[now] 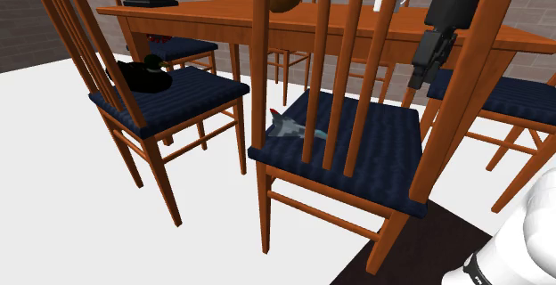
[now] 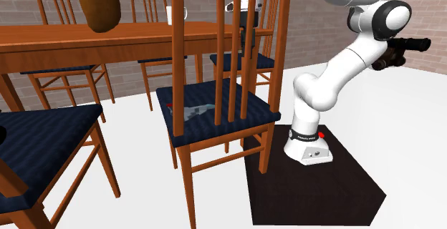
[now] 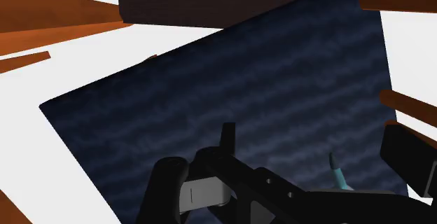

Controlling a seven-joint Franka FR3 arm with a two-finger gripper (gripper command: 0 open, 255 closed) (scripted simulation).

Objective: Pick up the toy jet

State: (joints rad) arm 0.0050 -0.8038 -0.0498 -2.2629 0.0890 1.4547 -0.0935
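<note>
The toy jet (image 1: 290,128) is small and grey with a red tail tip. It lies flat on the dark blue seat of the nearest wooden chair (image 1: 374,150), toward the seat's far left corner in the shoulder view. The jet (image 2: 193,111) lies behind the chair's back slats in the second exterior view. My black gripper (image 1: 417,77) hangs well above the seat's right side, apart from the jet, pointing down. In the wrist view the gripper (image 3: 288,177) is open with nothing held, and the jet's pale nose (image 3: 338,174) peeks out over the blue seat.
The chair's tall back slats (image 1: 343,69) stand between the shoulder camera and the seat. A wooden table (image 1: 267,20) runs just beyond the chair, with more blue-seated chairs (image 1: 169,96) around it. A black object (image 1: 143,76) rests on the left chair. The floor is white.
</note>
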